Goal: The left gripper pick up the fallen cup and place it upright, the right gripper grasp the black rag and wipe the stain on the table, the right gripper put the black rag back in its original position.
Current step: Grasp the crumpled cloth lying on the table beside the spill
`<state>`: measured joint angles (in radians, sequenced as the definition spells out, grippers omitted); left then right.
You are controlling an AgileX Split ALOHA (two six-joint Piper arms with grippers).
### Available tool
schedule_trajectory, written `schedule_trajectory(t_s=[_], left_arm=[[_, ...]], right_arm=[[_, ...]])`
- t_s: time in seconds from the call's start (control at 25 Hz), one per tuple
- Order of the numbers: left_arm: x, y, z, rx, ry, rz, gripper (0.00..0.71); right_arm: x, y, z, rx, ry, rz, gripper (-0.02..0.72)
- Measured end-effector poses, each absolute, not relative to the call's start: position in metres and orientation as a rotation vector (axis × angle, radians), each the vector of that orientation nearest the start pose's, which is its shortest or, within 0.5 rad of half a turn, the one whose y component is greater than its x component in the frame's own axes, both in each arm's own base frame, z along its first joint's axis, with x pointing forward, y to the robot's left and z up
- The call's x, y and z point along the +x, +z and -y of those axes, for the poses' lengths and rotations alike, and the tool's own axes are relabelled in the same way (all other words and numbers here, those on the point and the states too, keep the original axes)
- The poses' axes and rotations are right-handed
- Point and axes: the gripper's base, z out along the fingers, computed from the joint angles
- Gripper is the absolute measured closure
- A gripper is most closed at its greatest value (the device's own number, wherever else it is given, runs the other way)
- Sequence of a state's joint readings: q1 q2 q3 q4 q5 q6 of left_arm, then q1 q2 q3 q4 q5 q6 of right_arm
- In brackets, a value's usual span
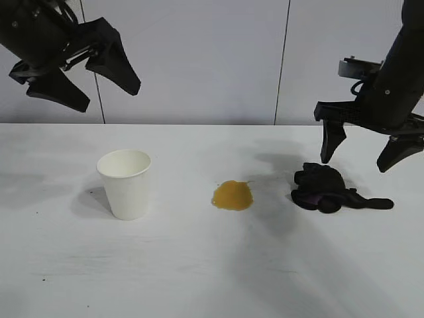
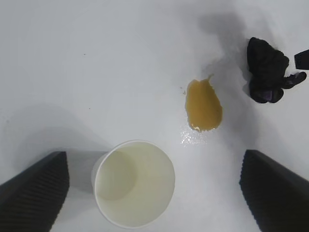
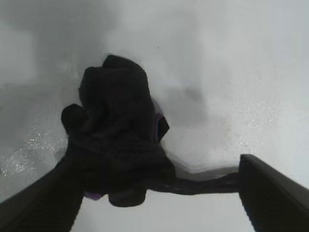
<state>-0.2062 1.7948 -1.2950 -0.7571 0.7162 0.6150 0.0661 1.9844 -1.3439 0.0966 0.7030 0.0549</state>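
Observation:
The white paper cup (image 1: 126, 183) stands upright on the white table (image 1: 199, 278), left of the yellow-brown stain (image 1: 232, 195). My left gripper (image 1: 83, 83) is open and empty, raised high above and behind the cup; in its wrist view the cup (image 2: 133, 182) sits between its spread fingers far below, with the stain (image 2: 203, 105) beyond. The black rag (image 1: 326, 189) lies bunched on the table right of the stain, its thin tail pointing right. My right gripper (image 1: 363, 158) is open, hovering just above and behind the rag. In the right wrist view the rag (image 3: 118, 150) lies between its fingers.
A pale panelled wall (image 1: 199, 59) rises behind the table's far edge. The rag also shows in the left wrist view (image 2: 265, 70). Bare tabletop stretches along the front and the left side.

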Motion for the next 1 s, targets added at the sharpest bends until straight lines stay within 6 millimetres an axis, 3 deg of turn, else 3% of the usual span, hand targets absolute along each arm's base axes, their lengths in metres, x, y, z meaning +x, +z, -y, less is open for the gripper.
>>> schedule_trajectory(t_s=[0.52,0.8,0.88,1.0], left_arm=[[0.369,0.242,0.119,0.412,-0.686,-2.484,0.016],[0.368,0.242,0.119,0.427,-0.688,-2.491,0.016],[0.367,0.242,0.119,0.444,-0.686,-2.494,0.016],[0.367,0.241,0.119,0.459,-0.68,-2.493,0.016]], right_arm=[[0.406,0.157,-0.032,0.078,0.13,-2.804,0.101],[0.41,0.132,-0.036,0.071,0.126,-2.834,0.106],[0.411,0.129,-0.044,0.046,0.13,-2.826,0.138],[0.411,0.129,-0.058,0.008,0.14,-2.806,0.264]])
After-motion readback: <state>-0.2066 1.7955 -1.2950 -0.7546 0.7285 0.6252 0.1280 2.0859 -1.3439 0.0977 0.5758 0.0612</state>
